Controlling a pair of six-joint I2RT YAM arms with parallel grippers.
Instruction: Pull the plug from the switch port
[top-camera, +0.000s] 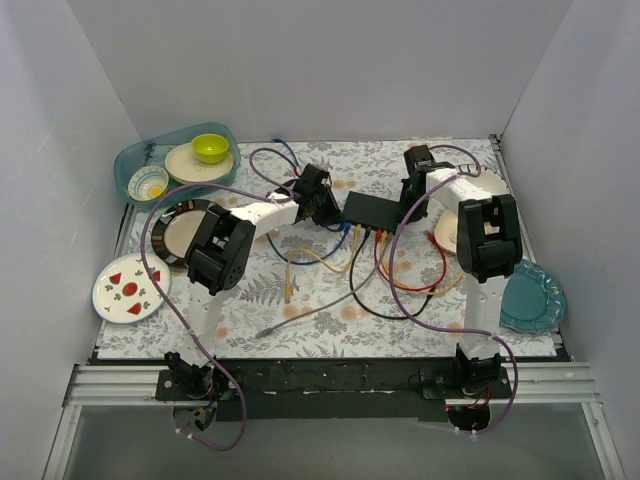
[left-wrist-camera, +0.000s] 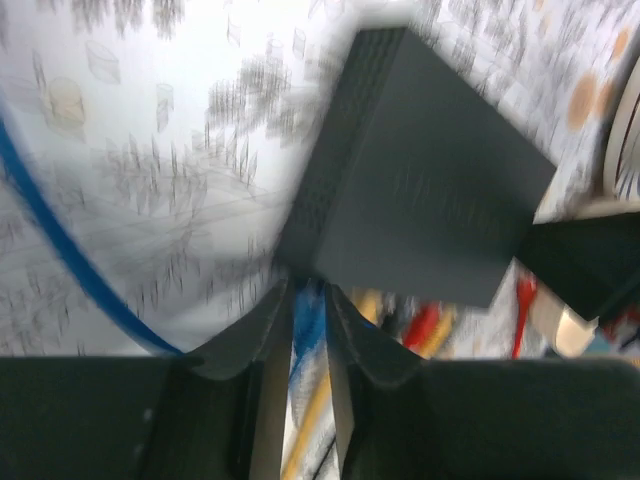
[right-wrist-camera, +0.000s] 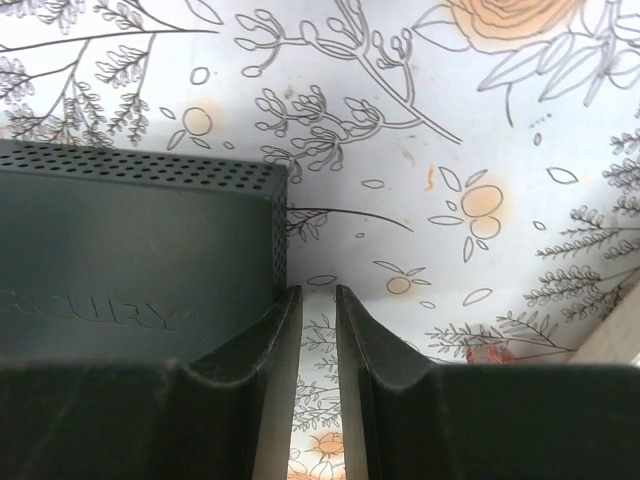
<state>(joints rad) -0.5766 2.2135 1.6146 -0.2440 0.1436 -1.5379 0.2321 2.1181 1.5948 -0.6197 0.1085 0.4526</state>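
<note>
Flanking the switch (top-camera: 372, 209), both arms' narrowed jaws.

My arms (top-camera: 262, 212) are showing white links and black joint housings, purple cables are looping along them, and my fingers (right-wrist-camera: 262, 350) are looking matte black.

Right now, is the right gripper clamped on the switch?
No. In the right wrist view the right gripper sits beside the switch corner, nothing between its nearly closed fingers.

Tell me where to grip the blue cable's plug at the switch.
Grip the blue plug just outside the switch, left gripper fingers either side, coming from the socket edge. It sticks out there, so a pull straight away from the box likely frees it.
</note>
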